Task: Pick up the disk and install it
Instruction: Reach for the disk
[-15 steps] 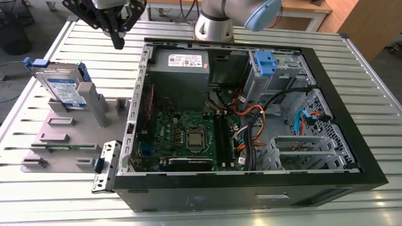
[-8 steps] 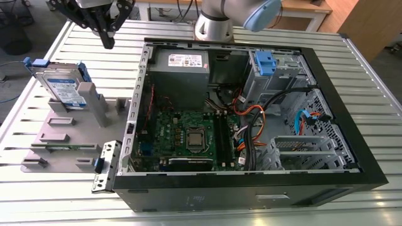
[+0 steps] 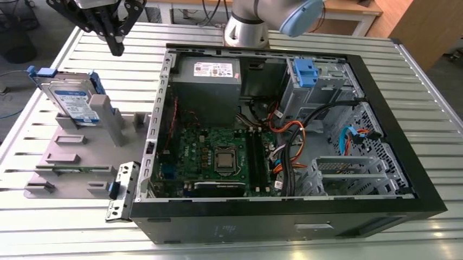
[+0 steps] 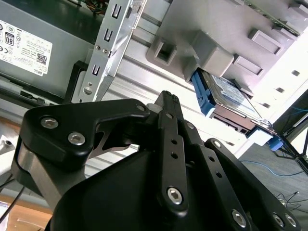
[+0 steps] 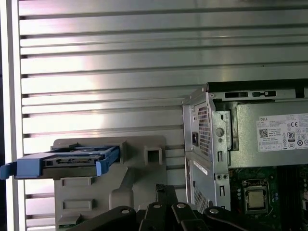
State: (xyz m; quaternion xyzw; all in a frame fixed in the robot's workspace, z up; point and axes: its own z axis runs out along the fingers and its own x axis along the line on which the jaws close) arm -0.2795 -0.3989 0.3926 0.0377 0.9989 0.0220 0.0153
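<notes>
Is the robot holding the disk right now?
No, the disk stands in the grey holder beside the computer case, and the gripper hangs in the air apart from it.

room: open above disk (image 3: 72, 103) | obstacles: holder posts (image 3: 110, 116) beside it, case wall (image 3: 165, 108) | claw (image 3: 116, 50) in free air

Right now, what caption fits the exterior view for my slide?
Gripper hovers near the hard drive standing in its grey holder, beside the open computer case.

The arm (image 3: 246, 27), silver with a blue cap, stands at the exterior view's top. Its black gripper (image 3: 116, 50) hangs pointing down, empty, its fingers (image 4: 168, 110) seemingly pressed together.
</notes>
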